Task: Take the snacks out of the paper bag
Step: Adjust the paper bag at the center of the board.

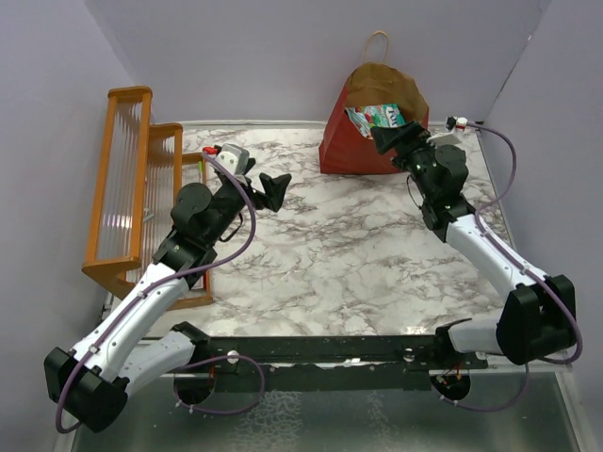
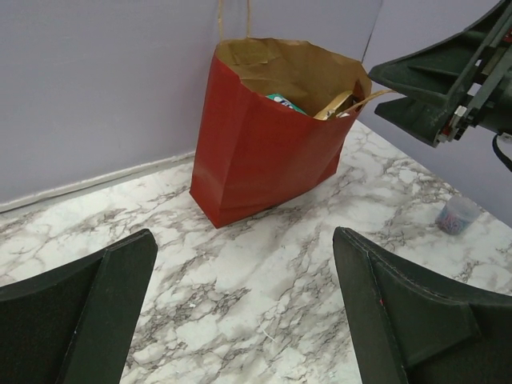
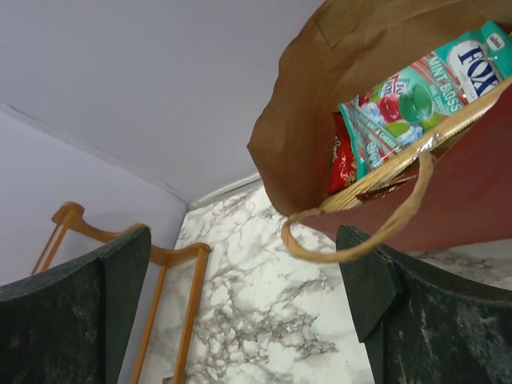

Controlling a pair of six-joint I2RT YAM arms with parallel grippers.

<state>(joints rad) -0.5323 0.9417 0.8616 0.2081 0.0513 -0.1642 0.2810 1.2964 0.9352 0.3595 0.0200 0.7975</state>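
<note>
The paper bag [image 1: 353, 141] stands upright at the back of the table, dark red outside [image 2: 264, 152] and brown inside [image 3: 352, 88], its mouth open. A teal-white snack pouch [image 1: 377, 117] lies inside it [image 3: 416, 100], with a red packet [image 3: 342, 164] beside it. A twisted tan handle [image 3: 376, 232] droops over the bag's near rim. My right gripper [image 1: 388, 138] is open at the bag's right rim, holding nothing. My left gripper [image 1: 276, 188] hangs open over the marble, well left of the bag and empty.
An orange wooden rack [image 1: 132, 188] stands along the left edge of the table [image 1: 330, 254]. A small bluish round object [image 2: 458, 214] lies on the marble right of the bag. Lilac walls close in the back and sides.
</note>
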